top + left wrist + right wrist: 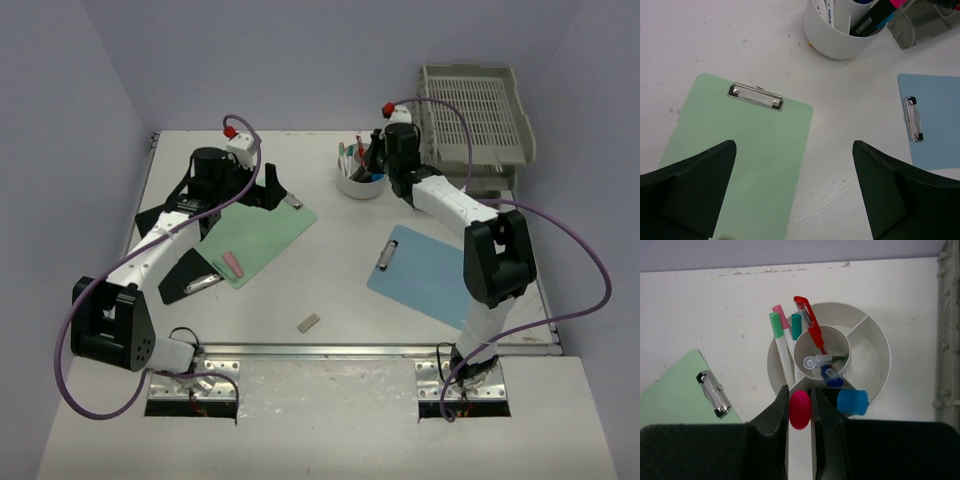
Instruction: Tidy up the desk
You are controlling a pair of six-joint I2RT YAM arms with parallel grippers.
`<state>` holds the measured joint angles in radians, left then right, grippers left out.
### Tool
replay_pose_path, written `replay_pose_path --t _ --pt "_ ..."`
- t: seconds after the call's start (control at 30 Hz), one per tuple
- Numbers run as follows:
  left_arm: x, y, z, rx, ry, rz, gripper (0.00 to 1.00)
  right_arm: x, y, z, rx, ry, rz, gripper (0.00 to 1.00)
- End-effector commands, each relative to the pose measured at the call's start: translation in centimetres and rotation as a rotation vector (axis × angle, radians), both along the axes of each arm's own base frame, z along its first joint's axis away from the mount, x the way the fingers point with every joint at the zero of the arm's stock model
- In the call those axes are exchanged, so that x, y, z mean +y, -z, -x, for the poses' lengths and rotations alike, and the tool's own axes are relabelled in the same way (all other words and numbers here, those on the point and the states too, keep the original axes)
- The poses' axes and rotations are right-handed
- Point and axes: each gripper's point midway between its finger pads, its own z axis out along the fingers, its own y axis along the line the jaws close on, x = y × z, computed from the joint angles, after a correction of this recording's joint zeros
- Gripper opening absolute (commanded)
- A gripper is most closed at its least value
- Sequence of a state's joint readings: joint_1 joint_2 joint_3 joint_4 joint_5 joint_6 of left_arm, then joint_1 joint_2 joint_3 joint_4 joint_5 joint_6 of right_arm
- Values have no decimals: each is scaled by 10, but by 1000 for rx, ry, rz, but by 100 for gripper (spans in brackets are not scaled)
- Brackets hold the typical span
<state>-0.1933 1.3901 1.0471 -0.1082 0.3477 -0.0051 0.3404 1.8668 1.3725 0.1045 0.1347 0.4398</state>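
Note:
The white desk (330,285) holds a green clipboard (255,235), a blue clipboard (430,275) and a white pen cup (358,183) with several pens. My right gripper (383,152) hovers over the cup's near rim (875,340). It (800,400) is shut on a marker with a magenta cap (800,410), held at a slant. My left gripper (275,187) is open and empty. In the left wrist view it (795,165) straddles the right edge of the green clipboard (740,150), above it.
Grey stacked paper trays (470,115) stand at the back right. A black clipboard (180,270) lies partly under the green one. A pink eraser (232,264) rests on the green clipboard. A small grey eraser (309,322) lies near the front rail. Lilac walls enclose the desk.

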Motion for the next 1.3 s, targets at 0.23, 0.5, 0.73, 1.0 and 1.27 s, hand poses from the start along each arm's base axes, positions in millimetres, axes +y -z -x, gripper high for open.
replay_pose_path --t 0.23,0.5,0.73,1.0,1.27 --pt "10 -22 -1 -81 -20 17 100 15 13 -1 8 40 12 0" --pt "13 -21 -3 -84 -24 20 100 31 19 2 1 2 46 43" --pt "19 -17 -3 -92 -19 2 100 40 -10 4 -67 -66 49 55" --pt "20 -19 -2 -97 -15 17 100 42 -60 18 -201 -185 93 54" --pt "23 -22 -1 -105 -21 16 100 -14 -55 8 -250 -80 251 33"
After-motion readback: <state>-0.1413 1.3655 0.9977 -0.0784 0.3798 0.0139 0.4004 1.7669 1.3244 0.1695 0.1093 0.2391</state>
